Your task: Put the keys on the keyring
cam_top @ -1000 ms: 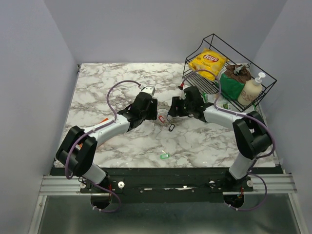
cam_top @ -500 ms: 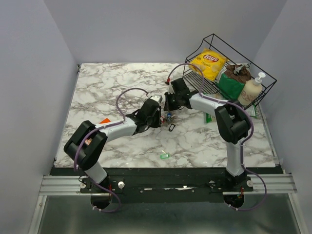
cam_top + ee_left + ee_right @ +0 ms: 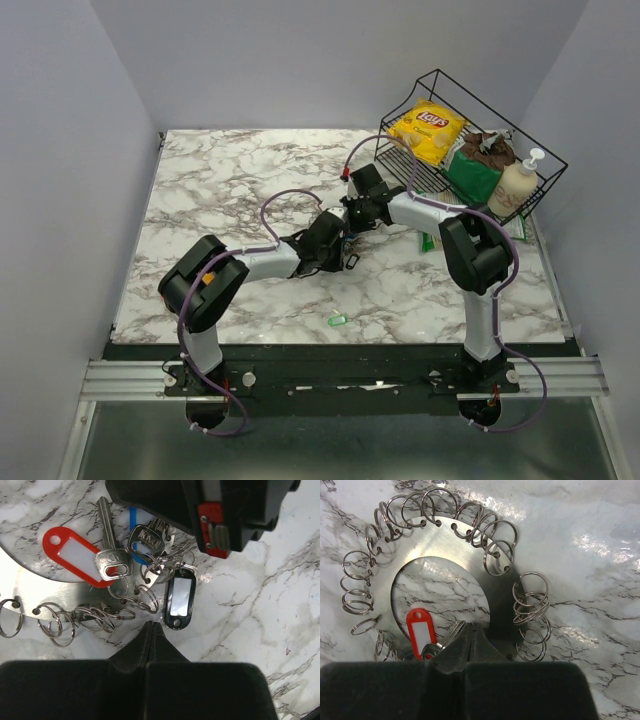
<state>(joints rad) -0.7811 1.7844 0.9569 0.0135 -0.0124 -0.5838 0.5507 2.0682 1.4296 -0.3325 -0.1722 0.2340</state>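
Observation:
The keyring (image 3: 445, 545) is a flat silvery ring plate (image 3: 35, 587) edged with many split rings, lying mid-table. A silver key (image 3: 112, 560) with a red tag (image 3: 75, 555) lies on it, beside a second key (image 3: 145, 540), a blue tag (image 3: 134, 520) and a black tag (image 3: 180, 597). A green key (image 3: 337, 320) lies apart near the front edge. My left gripper (image 3: 151, 625) is shut and empty, its tips just short of the rings. My right gripper (image 3: 471, 628) is shut over the plate's inner edge, next to the red tag (image 3: 420, 630) and its key.
A black wire basket (image 3: 520, 135) at the back right holds a yellow chips bag (image 3: 426, 127), a green packet (image 3: 472, 175) and a pump bottle (image 3: 515, 185). The two wrists almost touch over the keys (image 3: 345, 235).
Both grippers went from open to shut. The left arm swung right and nearer to the key cluster. The right arm folded in, its wrist moving slightly back.

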